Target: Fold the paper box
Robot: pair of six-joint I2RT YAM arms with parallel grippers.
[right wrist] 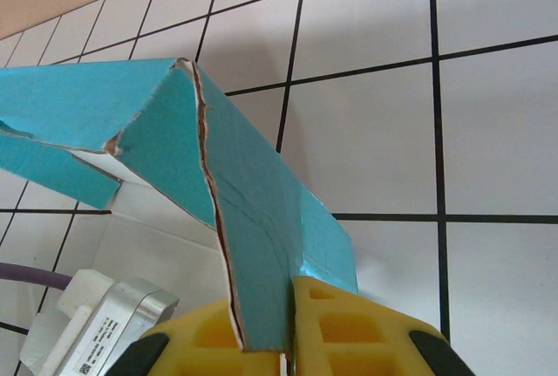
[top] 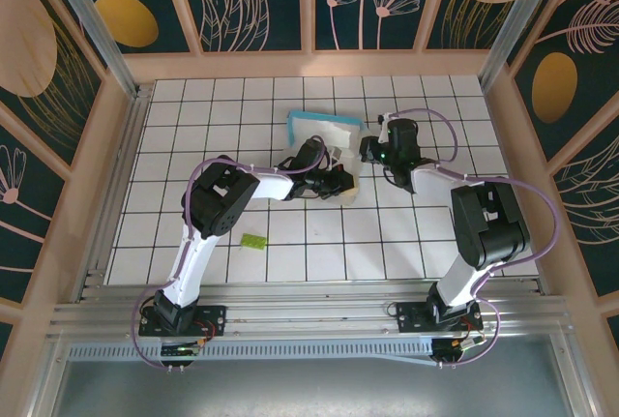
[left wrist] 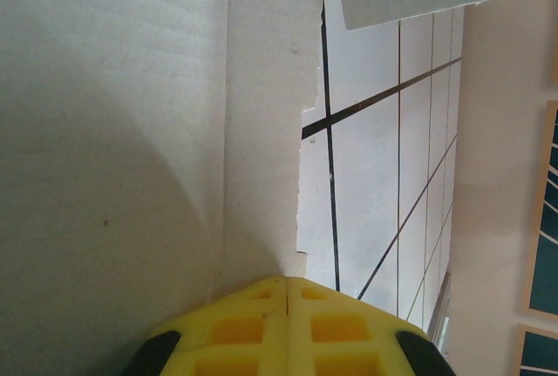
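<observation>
The paper box lies on the white tiled table, right of centre and toward the far side, between the two hands. From above, its turquoise outer face shows along the far and left edges, and the white inner face is turned up.

From the right wrist, a turquoise flap of the paper box stands up from the table, creased and frayed along its folds. Its lower end runs down between the yellow fingers. The right hand is clamped on this flap. From above, the right hand sits at the right edge of the box.

The left hand is at the near right corner of the box. From the left wrist, its yellow pads are pressed together. The white face of the box rises just beyond them, and a folded strip comes down to the tips. I cannot tell whether paper is pinched between them.

A small lime-green piece lies on the table nearer the arm bases, well apart from the box.
</observation>
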